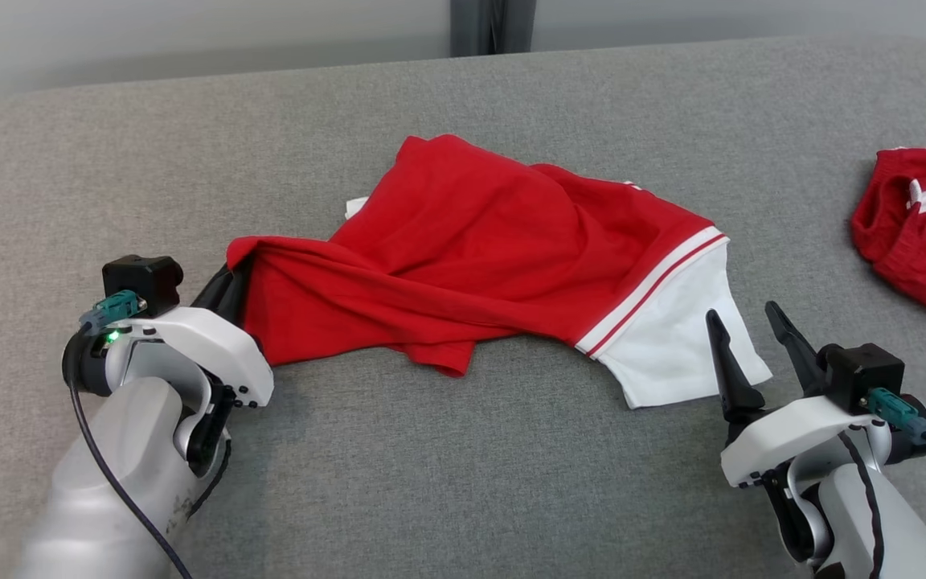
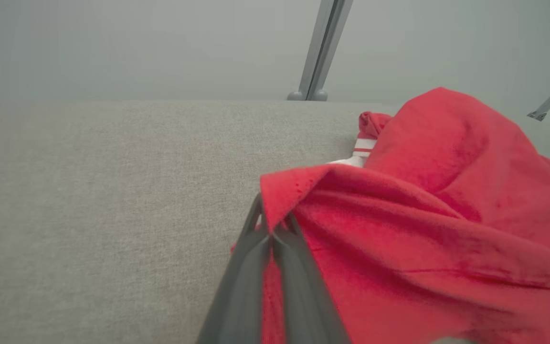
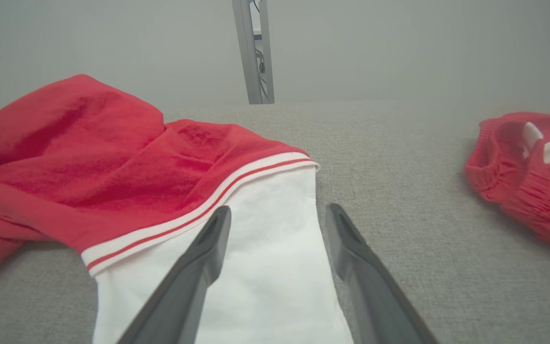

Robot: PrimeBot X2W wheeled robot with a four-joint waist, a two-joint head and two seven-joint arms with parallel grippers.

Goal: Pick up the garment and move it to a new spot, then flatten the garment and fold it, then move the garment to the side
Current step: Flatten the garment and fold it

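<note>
Gripping a bunched corner of the red garment (image 1: 471, 233), the left claw (image 1: 226, 293) is pinched together on the cloth at the near left. At the near right, the right claw (image 1: 748, 322) has its fingers apart over the garment's white panel (image 1: 672, 346), holding nothing. Closing on that white edge, then drawing both corners apart, should spread the crumpled cloth lying mid-worktop. Bare grey worktop (image 1: 463, 482) gives room in front. A second red garment (image 1: 921, 217) lies well apart, far right.

Bare lab: grey padded table (image 1: 463, 482)
</note>
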